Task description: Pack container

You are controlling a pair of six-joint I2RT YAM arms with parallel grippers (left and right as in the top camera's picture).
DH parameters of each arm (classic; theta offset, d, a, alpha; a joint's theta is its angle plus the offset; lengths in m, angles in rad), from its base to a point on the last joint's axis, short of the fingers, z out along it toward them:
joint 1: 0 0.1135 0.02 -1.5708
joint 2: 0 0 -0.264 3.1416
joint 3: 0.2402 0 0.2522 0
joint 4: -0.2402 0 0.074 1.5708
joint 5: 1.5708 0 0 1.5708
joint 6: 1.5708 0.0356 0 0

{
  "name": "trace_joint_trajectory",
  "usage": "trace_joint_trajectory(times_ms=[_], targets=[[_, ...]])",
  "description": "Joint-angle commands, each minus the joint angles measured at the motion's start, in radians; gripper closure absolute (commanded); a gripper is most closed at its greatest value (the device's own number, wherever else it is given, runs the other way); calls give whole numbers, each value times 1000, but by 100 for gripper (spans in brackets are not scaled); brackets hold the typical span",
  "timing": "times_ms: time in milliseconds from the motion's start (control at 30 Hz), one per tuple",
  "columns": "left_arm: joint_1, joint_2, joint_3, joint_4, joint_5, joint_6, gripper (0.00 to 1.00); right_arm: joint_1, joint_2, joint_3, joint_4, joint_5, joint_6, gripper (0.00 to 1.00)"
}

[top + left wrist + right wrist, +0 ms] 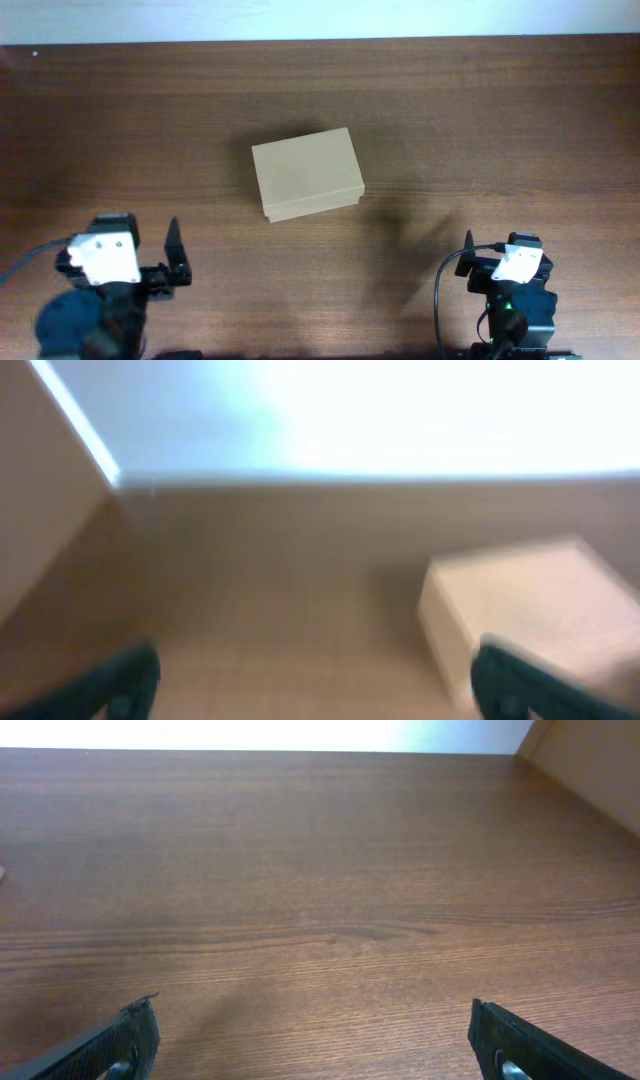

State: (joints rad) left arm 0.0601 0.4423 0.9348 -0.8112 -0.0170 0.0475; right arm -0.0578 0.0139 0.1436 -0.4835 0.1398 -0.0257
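Observation:
The container (306,174) is a tan cardboard box. It stands with its lid shut in the middle of the dark wooden table (480,120). In the blurred left wrist view it (530,600) lies ahead and to the right, just beyond the right finger. My left gripper (315,685) is open and empty, high over the table at the near left. My right gripper (315,1040) is open and empty over bare wood at the near right. No pens or markers show in any view.
The left arm (105,260) sits at the near left edge and the right arm (515,270) at the near right edge. A pale wall runs along the table's far edge (320,38).

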Motion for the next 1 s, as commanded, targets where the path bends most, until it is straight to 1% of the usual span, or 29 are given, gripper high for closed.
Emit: trace_joint_trajectory(times_ms=[0,167,333,467,567,767,967], targets=[[-1,-102,-197,143,115,5,0,-6,-11,-8,2,2,8,1],[-11,-203,-419,369,168,5,0,-6,-11,-8,2,2,8,1],[-52,-287,-598,506,171,5,0,-6,-11,-8,2,2,8,1],[-68,-312,-694,595,190,5,0,-6,-11,-8,2,2,8,1],[-69,-335,-750,648,214,5,0,-6,-11,-8,2,2,8,1],[-69,-408,-843,680,216,5,0,-6,-11,-8,2,2,8,1],[-69,-438,-907,710,216,5,0,-6,-11,-8,2,2,8,1]])
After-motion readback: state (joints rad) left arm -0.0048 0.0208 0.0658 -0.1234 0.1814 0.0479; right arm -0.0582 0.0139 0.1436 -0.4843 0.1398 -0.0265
